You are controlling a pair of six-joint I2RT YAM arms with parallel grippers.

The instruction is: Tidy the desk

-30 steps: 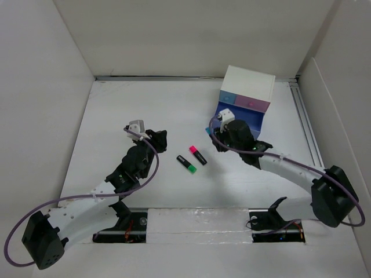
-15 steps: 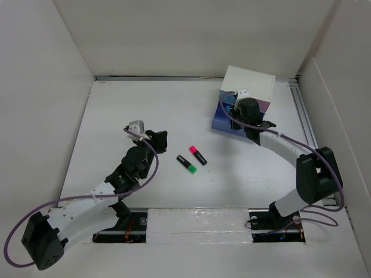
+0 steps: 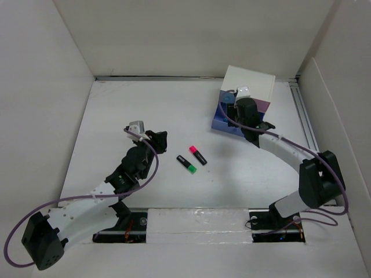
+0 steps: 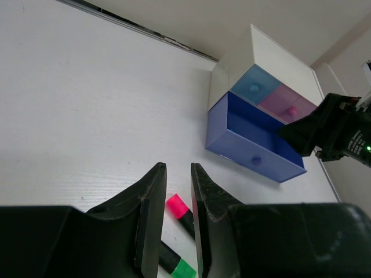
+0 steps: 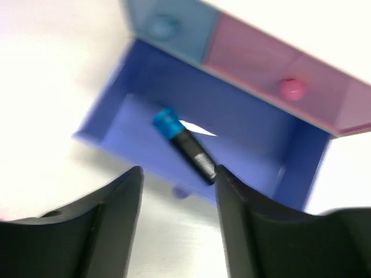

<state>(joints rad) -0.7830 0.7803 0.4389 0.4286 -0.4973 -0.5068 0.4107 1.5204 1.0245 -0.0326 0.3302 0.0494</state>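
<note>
On the white desk [image 3: 145, 110] lie a pink-capped marker [image 3: 197, 154] and a green-capped marker [image 3: 186, 164], side by side. My left gripper [image 3: 161, 139] hovers just left of them. In the left wrist view its jaws [image 4: 178, 168] stand a narrow gap apart with nothing between; the pink marker [image 4: 178, 207] and green marker [image 4: 177, 265] show through the gap. My right gripper [image 5: 178, 171] is open above the pulled-out purple drawer [image 5: 249, 121]. A blue-capped marker [image 5: 185, 145] lies loose inside that drawer, blurred.
The small white drawer box [image 3: 249, 87] stands at the back right, with a shut light-blue drawer [image 5: 165, 26] and a shut pink drawer [image 5: 278, 75] above the open one. White panels wall in the desk on three sides.
My right gripper swung from the desk back over the purple drawer, then opened; the blue-capped marker now lies free in the drawer. The left arm has stayed put.
</note>
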